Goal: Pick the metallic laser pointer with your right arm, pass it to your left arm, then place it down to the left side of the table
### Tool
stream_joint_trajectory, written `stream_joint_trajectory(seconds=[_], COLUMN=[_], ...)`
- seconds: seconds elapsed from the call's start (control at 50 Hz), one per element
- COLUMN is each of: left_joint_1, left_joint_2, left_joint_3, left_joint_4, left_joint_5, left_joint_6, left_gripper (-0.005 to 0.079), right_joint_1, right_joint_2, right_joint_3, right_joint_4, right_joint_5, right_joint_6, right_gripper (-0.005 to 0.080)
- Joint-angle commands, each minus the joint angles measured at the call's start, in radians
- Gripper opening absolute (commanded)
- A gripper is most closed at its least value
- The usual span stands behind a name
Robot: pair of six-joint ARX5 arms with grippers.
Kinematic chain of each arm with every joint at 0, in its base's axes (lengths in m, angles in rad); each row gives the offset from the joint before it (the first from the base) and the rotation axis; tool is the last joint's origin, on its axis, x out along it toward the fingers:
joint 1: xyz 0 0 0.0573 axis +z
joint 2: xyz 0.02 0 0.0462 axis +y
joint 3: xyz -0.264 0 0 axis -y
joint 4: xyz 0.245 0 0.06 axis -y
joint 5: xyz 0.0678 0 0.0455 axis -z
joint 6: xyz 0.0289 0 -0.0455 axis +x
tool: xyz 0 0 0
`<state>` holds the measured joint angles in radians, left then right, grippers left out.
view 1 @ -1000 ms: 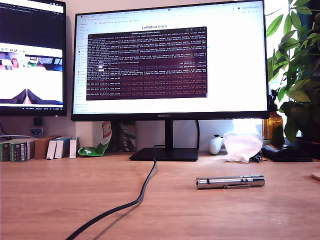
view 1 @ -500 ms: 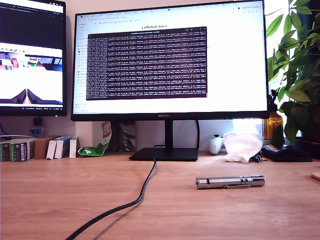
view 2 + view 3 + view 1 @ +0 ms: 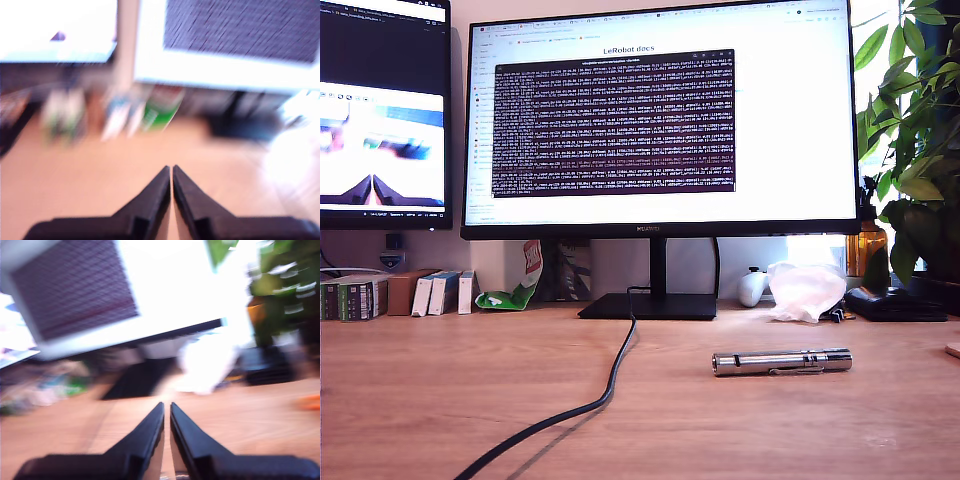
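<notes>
Silver metallic laser pointer (image 3: pixel 781 361) lies flat on the bench (image 3: pixel 440 390), lower right in the exterior view. My first gripper (image 3: pixel 171 168) and my second gripper (image 3: pixel 166 404) show jaws together, holding nothing.

monitor (image 3: pixel 660 120) | page heading reads "LeRobot docs" | terminal text below too small to read

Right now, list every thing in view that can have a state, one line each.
metallic laser pointer: lying flat on the table, not held.
my first gripper: fingers nearly together, nothing between them.
my second gripper: fingers nearly together, nothing between them.
large monitor: on, showing text.
black cable: lying loose on the table.
</notes>
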<state>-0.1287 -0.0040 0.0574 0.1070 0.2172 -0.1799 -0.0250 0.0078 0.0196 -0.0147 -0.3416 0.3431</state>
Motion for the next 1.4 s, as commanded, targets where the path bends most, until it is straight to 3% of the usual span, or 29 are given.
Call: stream_joint_trajectory(seconds=[0.0,0.16,0.4,0.74,0.84,0.98,1.22,1.38], left_joint_1=[-0.002,-0.002,-0.002,-0.002,-0.002,-0.003,-0.016,-0.026], left_joint_2=[-0.007,-0.006,0.044,0.407,0.522,0.682,0.825,0.849], left_joint_3=[-0.025,-0.018,0.066,0.257,0.306,0.361,0.386,0.386], left_joint_4=[0.065,0.16,0.151,-0.003,-0.013,-0.01,-0.008,-0.006], left_joint_5=[0.029,0.095,0.196,0.29,0.31,0.357,0.399,0.405], left_joint_6=[-0.003,0.005,0.104,0.263,0.313,0.343,0.346,0.346], left_gripper=[-0.0021,-0.0021,-0.0021,-0.0021,-0.0021,-0.0021,-0.0021,-0.0021], right_joint_1=[-0.002,-0.002,-0.002,-0.001,0.023,0.05,0.177,0.262], right_joint_2=[-0.006,0.035,0.281,0.808,0.952,1.153,1.388,1.459], right_joint_3=[0.043,0.162,0.406,0.809,0.906,1.053,1.217,1.233], right_joint_4=[0.008,-0.092,-0.297,-0.589,-0.637,-0.78,-0.985,-1.012], right_joint_5=[-0.018,-0.026,-0.026,-0.027,-0.054,-0.036,0.156,0.277], right_joint_6=[-0.008,-0.182,-0.46,-0.83,-0.881,-1.065,-1.262,-1.395], right_gripper=[-0.0011,-0.0011,-0.0011,-0.0011,-0.0011,-0.0011,-0.0011,-0.0011])
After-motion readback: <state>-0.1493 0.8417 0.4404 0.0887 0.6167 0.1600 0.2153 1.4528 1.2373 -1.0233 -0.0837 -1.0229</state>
